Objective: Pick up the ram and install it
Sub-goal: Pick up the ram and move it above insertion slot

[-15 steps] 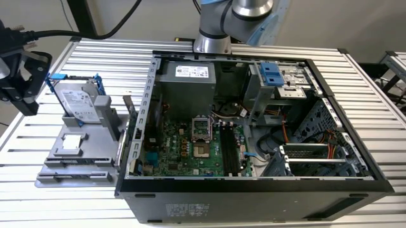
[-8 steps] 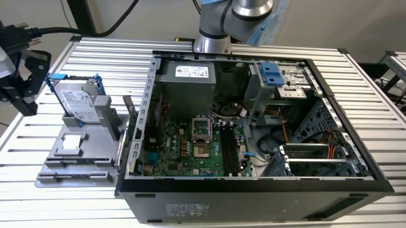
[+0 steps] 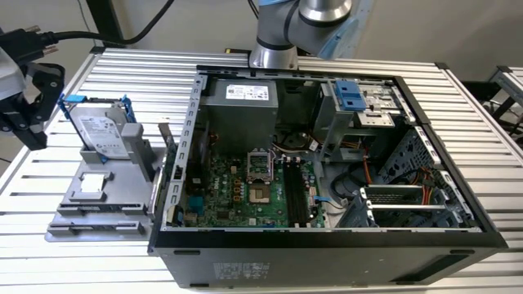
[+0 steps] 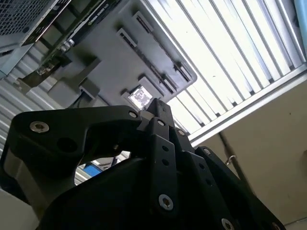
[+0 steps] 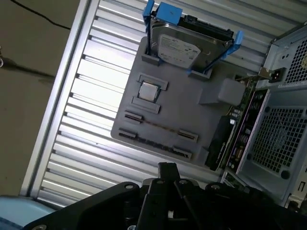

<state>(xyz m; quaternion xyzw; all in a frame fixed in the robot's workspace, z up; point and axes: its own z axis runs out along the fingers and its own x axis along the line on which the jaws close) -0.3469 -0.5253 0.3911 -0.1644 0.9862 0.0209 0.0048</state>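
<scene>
- Holds nothing in the gripper (image 3: pixel 33 131): jaws pressed together tip to tip in both wrist views, with no gap between them.
- Hovers at the exterior view's left edge, above the slatted metal table (image 3: pixel 490 135) and touching nothing.
- Puts the ram (image 5: pixel 160 127) just ahead of the closed jaws, apart from them. Reads as a thin stick seen edge-on, standing between two end clips on the grey parts tray (image 5: pixel 192 110). Too thin here to tell its colour or its chips.
- Shows a square silver processor chip (image 5: pixel 147 91) on the same tray, farther from the jaws than the ram, seated in its own recess.
- Shows a blue-framed hard drive (image 5: pixel 187 45) farthest from the jaws, propped at a tilt in the tray's end brackets. Carries a white printed label on its silver face, the print too small to make out.
- Sets the open computer case (image 3: pixel 327 245) off to one side of the jaws, just beside the tray and lying on its side with the interior facing up.
- Reveals inside it a green motherboard (image 3: pixel 237 196) with long black memory slots (image 3: pixel 296 193), well apart from the jaws.
- Shows a grey power supply (image 3: pixel 245 113) bearing a white sticker (image 3: pixel 247 92), and another printed label (image 3: pixel 245 269) on the case's near wall. Neither is legible.
</scene>
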